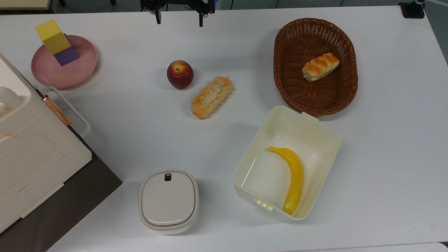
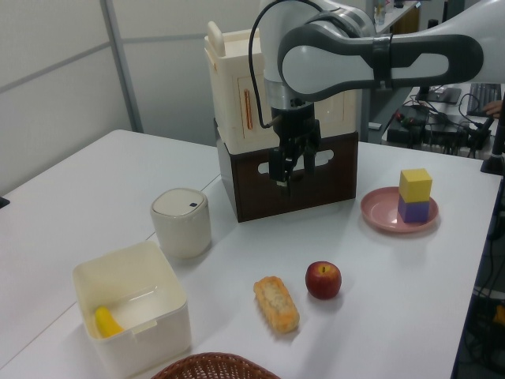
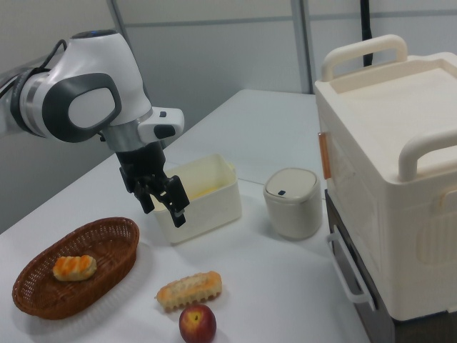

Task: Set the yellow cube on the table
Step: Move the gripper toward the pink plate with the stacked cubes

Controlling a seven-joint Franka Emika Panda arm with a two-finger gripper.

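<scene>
The yellow cube (image 1: 52, 36) (image 2: 415, 184) sits stacked on a purple cube (image 1: 67, 56) (image 2: 414, 209), which rests on a round pink plate (image 1: 52, 75) (image 2: 383, 212) at the top view's far left. The white table (image 1: 122, 140) carries everything. My gripper (image 1: 179, 17) (image 2: 296, 167) (image 3: 168, 206) hangs open and empty above the table, at the upper edge of the top view. It is well to the right of the plate there, and apart from both cubes.
A red apple (image 1: 180, 74) and a bread stick (image 1: 211, 97) lie mid-table. The brown wicker basket (image 1: 290, 87) holds a bun (image 1: 320, 66). A banana (image 1: 295, 178) lies in an open white box (image 1: 311, 129). A lidded round container (image 1: 168, 201) and a big cream case (image 1: 28, 150) stand near the plate's side.
</scene>
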